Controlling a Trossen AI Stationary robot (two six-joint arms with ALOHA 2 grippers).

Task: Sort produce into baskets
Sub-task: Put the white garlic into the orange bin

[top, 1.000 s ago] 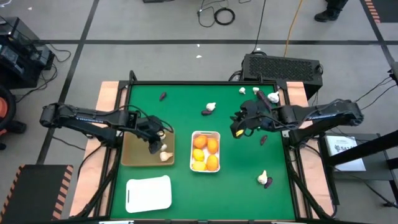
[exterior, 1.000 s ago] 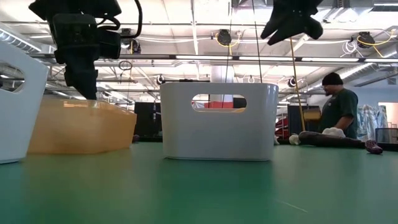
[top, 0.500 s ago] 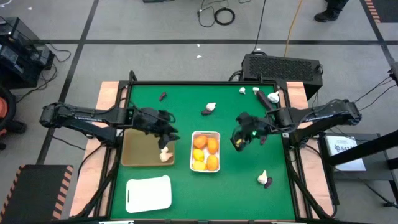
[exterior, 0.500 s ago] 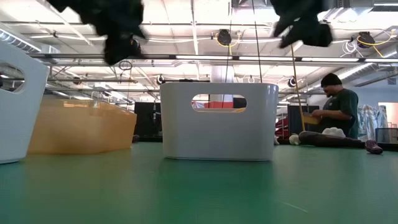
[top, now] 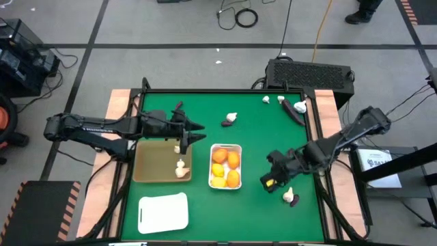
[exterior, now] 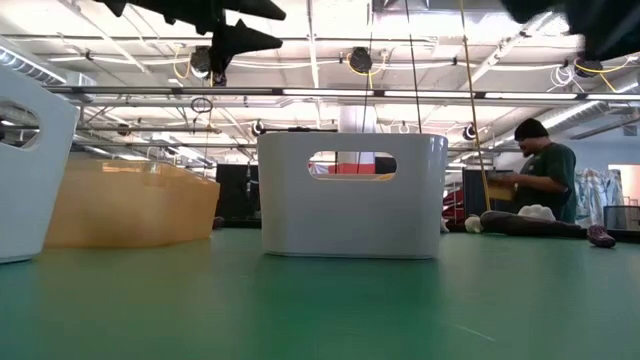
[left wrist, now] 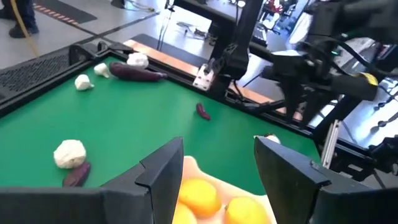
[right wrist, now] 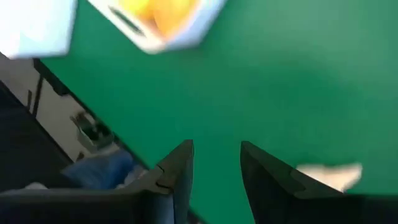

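Citrus (top: 226,167) in middle white tray (top: 225,146)

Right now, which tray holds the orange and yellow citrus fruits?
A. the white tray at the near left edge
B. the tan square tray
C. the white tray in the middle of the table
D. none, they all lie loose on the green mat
C: in the high view the citrus fruits fill the middle white tray, the tan tray holds only whitish bulbs, and the near-left white tray shows no fruit.
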